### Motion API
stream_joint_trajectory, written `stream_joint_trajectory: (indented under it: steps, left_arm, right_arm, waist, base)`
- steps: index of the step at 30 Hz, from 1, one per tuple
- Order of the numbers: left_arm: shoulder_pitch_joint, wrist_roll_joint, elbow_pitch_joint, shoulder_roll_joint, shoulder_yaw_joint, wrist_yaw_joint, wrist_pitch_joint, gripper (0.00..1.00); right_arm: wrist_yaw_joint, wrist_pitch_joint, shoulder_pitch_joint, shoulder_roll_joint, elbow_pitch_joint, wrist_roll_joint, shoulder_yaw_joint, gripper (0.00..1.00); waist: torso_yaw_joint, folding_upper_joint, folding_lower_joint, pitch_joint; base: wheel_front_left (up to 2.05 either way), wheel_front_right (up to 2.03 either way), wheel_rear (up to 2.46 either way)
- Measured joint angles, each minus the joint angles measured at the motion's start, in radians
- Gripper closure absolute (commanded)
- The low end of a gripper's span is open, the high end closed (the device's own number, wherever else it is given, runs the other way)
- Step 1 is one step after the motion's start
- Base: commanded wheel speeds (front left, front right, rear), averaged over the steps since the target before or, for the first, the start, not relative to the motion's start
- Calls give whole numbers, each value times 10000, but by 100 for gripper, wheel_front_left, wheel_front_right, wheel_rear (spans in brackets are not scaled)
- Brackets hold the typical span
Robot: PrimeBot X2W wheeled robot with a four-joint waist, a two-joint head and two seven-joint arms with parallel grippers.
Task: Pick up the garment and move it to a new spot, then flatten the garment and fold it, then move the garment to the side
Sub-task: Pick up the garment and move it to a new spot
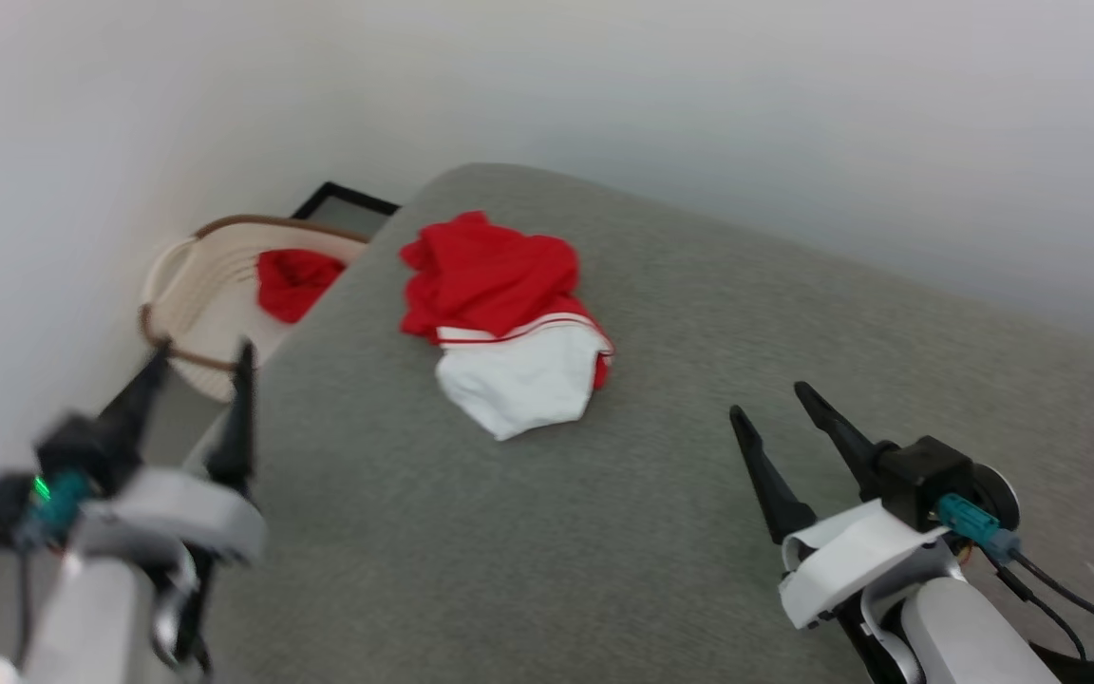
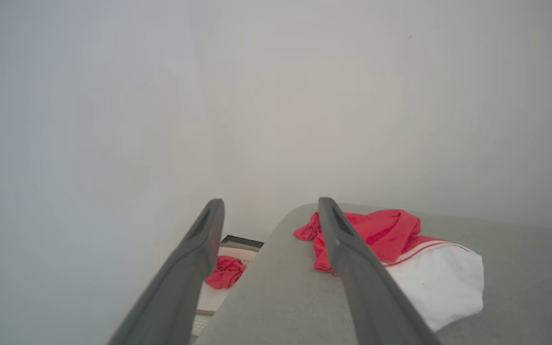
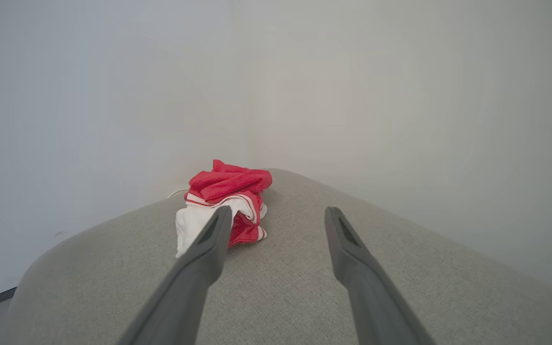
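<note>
Where garment point(image 1: 499, 285) lies bunched, folds hide its front | left gripper point(image 1: 203, 348) blurred

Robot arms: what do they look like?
Both arms are pale grey shells. The left gripper and right gripper each carry two long, tapering black fingers. A teal plug with black cables sits at the right wrist; a green light glows at the left.
</note>
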Motion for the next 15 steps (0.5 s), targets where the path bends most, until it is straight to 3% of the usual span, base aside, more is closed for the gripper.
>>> stream_joint_trajectory:
  steps: [5, 9, 12, 15]
  left_arm:
    - [-1603, -495, 742, 945, -295, -36, 385, 0]
    - [-2635, -1958, 1871, 1643, -838, -40, 972, 0]
    - [-2955, -2554, 2911, 2476, -1544, -50, 1400, 0]
    - [-3230, -3793, 3856, 2757, -2034, -50, 2393, 0]
  right_arm:
    - [0, -25, -215, 21, -280, -81, 418, 0]
    - [0, -23, -275, 171, -403, -29, 640, 0]
    - [0, -23, -216, 320, -451, 17, 777, 0]
    - [0, -23, -155, 351, -460, 27, 942, 0]
  waist:
    - [-895, 0, 0, 189]
    - [-1806, 0, 0, 474]
    - [-2579, 0, 0, 728]
    - [-3316, 0, 0, 934]
  base:
    - [0, 0, 0]
    - [0, 0, 0]
    - [0, 0, 0]
    - [0, 0, 0]
